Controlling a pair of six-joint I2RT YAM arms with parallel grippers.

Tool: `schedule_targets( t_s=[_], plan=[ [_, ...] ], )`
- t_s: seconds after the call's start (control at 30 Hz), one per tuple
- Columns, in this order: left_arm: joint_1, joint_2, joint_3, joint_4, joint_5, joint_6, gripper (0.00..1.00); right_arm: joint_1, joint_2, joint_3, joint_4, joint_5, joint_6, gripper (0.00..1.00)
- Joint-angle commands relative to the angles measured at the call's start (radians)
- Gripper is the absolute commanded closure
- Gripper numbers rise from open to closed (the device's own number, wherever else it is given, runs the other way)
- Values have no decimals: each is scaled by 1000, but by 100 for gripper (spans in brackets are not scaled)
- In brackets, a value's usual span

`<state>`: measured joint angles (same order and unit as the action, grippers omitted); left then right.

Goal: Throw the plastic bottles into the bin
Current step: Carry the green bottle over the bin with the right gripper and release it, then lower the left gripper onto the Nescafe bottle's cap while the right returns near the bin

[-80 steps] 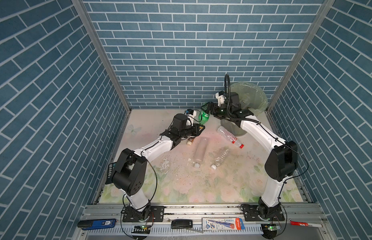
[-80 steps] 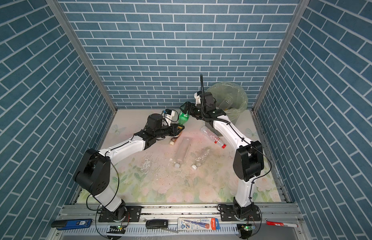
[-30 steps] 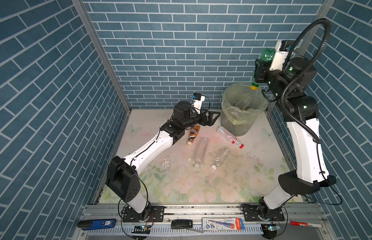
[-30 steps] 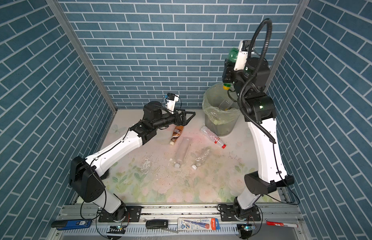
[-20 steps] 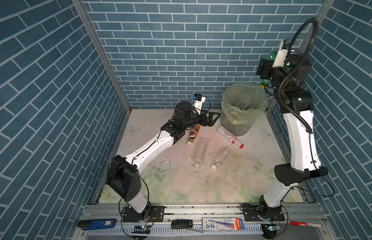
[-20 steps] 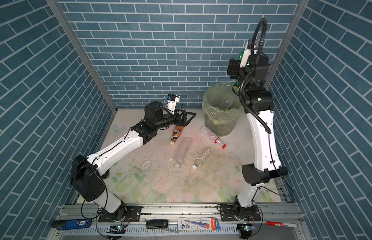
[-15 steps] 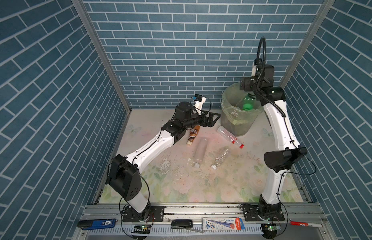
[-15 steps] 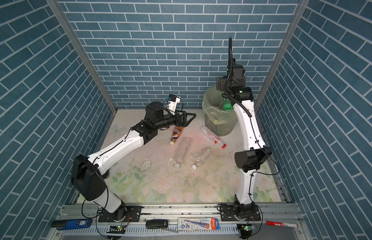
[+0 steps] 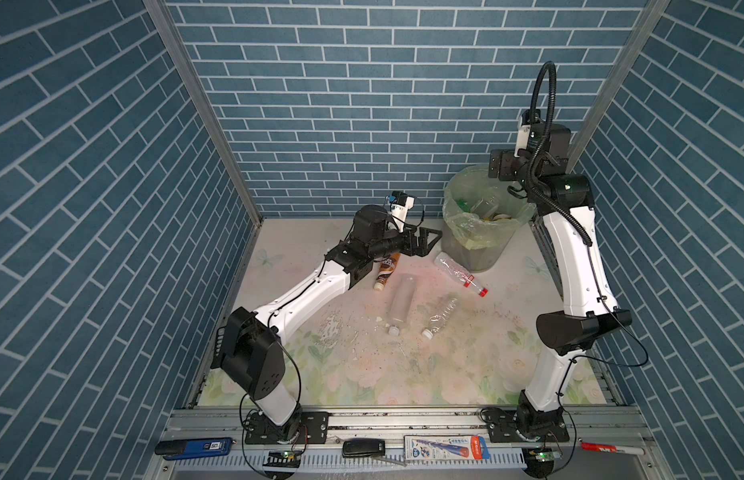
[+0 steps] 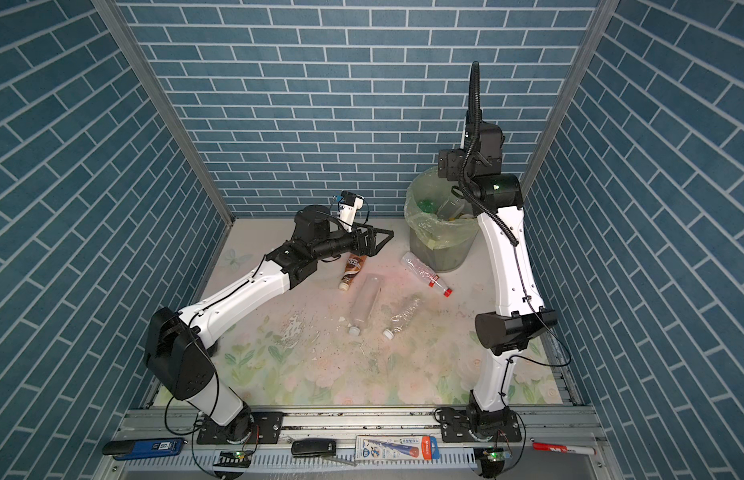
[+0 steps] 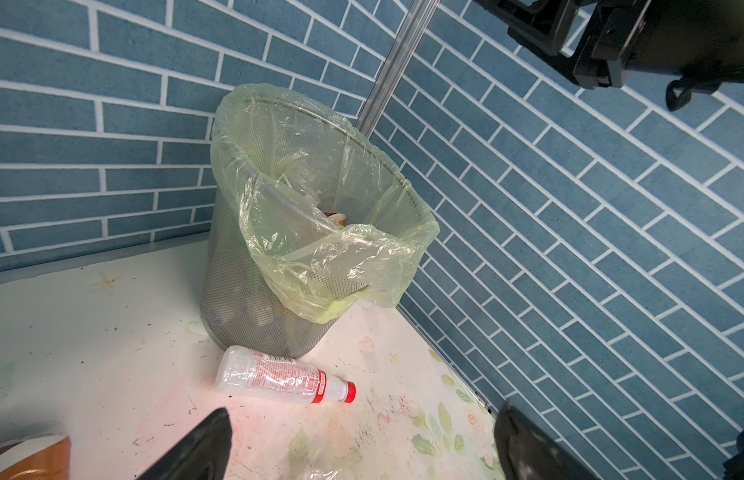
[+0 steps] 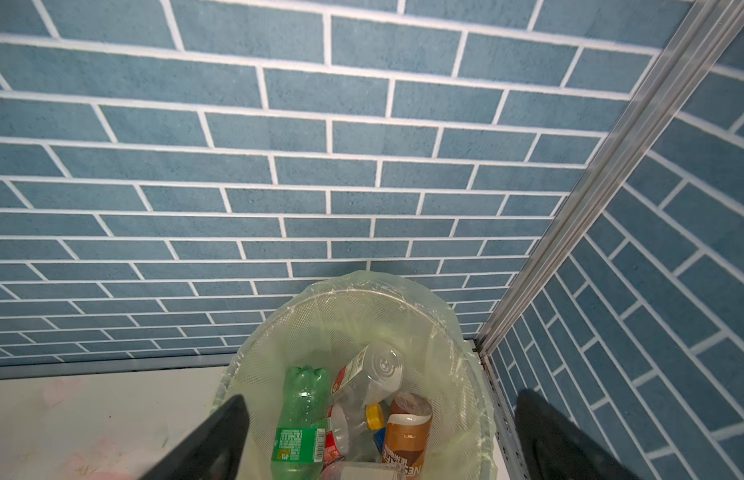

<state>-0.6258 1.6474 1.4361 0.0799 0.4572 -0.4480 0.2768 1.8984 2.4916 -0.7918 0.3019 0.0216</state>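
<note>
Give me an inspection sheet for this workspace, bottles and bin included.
Surface: floral mat, stained, speckled.
Job's things: on the mat lie brown bottle, frosted bottle, crumpled bottle, red-capped bottle; bin holds green bottle and others.
Clutter: blue tool, key fob, pencil pack, red marker on front ledge.
Grippers: left gripper open, empty; right gripper open above bin.
Cables: black hose arcs above right arm.
Surroundings: blue brick walls.

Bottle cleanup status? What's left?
Done: several bottles in the bin, green bottle included. In hand: nothing; right pincer open over the bin, left pincer open by the brown bottle. Left: that, the red-capped bottle, two clear bottles on the table.
</note>
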Motion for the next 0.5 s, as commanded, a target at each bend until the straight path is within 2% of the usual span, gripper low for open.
schedule_targets(
  t_s=[0.0, 0.3, 0.47],
  plan=[
    [-7, 2, -4, -11, 2, 19, 1, 2, -2, 6, -4, -20, 16, 1],
    [26, 43, 73, -290, -204, 57, 1, 45, -44, -16, -2, -67, 14, 1],
    [65, 79, 84, -433, -300, 35, 1, 125, -112, -172, 69, -110, 23, 1]
  ],
)
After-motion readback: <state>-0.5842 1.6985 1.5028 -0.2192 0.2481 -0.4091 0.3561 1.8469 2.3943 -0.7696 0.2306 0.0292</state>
